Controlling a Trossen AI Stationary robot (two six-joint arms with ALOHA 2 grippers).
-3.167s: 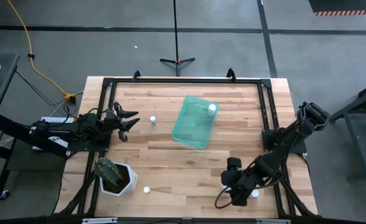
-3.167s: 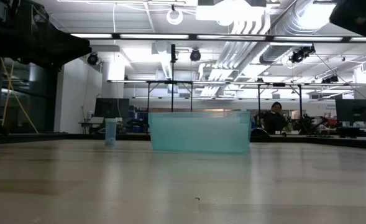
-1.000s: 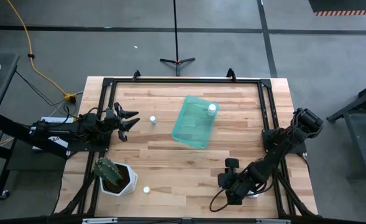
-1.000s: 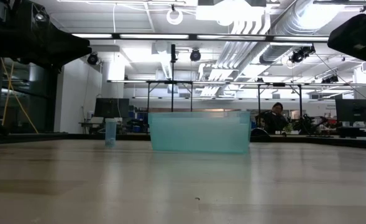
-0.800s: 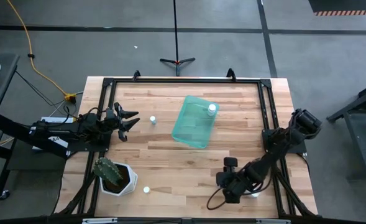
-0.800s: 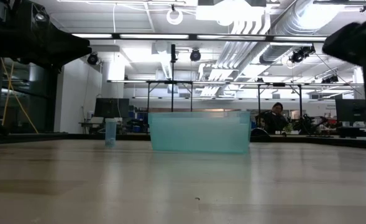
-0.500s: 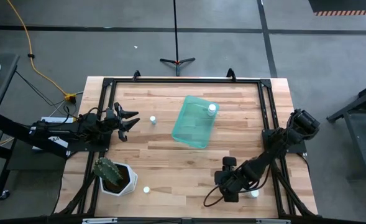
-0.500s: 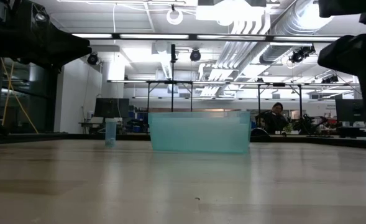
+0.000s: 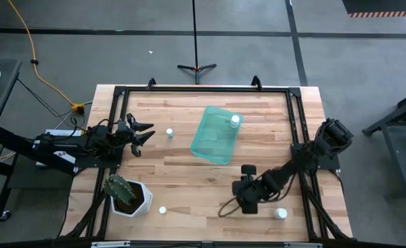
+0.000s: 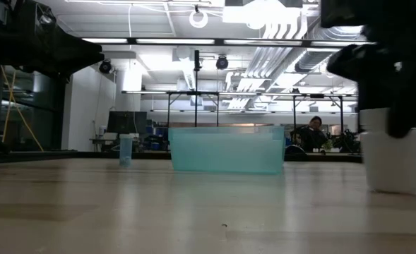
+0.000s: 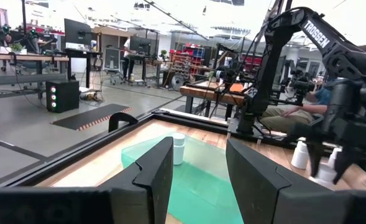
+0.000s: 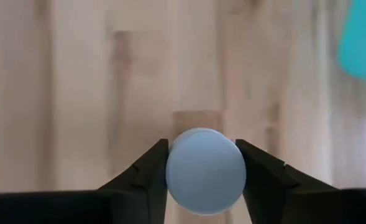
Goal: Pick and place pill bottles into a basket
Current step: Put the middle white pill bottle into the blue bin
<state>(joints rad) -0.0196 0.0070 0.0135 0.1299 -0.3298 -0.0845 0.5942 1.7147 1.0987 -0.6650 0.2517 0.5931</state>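
- Slippage is the risk: right tool [image 12: 204,171] pinches a pill bottle [image 12: 205,170] by thin fingertips, so a fast swing toward the basket [image 9: 216,134] could drop it onto the table [image 9: 175,176].
- Left tool [image 9: 142,132] waits spread near the table's left edge.
- Since half a second ago, the right arm has shifted left, leaving another bottle [image 9: 280,214] behind.

Between the right gripper [image 9: 247,200] — shut round a bottle [image 12: 205,170] — and the basket [image 9: 216,134] lies bare table [image 9: 189,176], nothing in the way. One bottle [image 9: 234,120] already stands in the basket's far corner. Another bottle [image 9: 280,213] stands near the arm. The cactus pot [image 9: 127,195] sits well off to the left.
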